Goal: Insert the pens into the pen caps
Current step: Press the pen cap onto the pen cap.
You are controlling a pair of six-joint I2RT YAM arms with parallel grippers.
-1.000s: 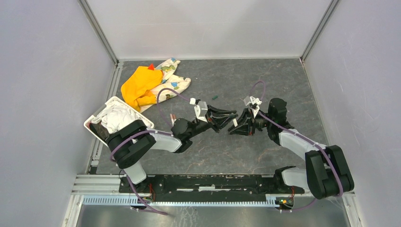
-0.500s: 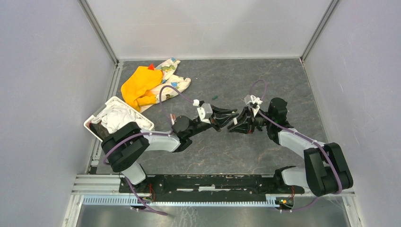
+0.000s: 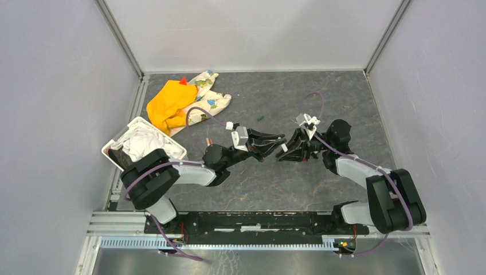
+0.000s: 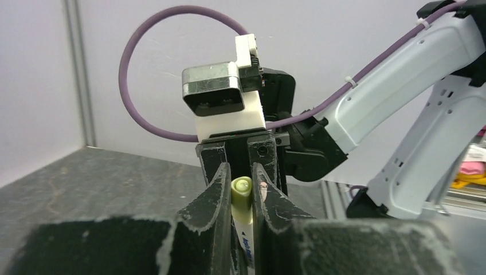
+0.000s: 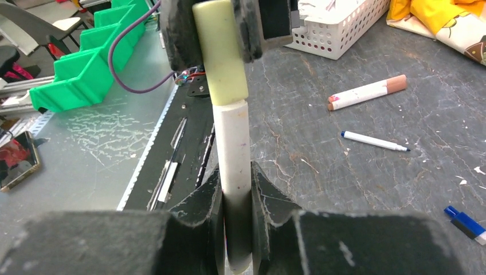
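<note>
White basket [image 3: 163,136] holds white cloth [image 3: 140,143]; left tool [image 4: 241,169] grips cream cap [image 5: 219,51]; right tool [image 5: 235,173] grips white pen [image 5: 232,134].

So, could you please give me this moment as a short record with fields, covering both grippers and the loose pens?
left gripper: shut on the cream cap
right gripper: shut on the white pen
alignment: cap and pen in one line, the cap's mouth meeting the barrel
seating depth: cannot tell
loose on the table: brown-ended pen, thin pen, blue cap
stage: joining this pair
</note>
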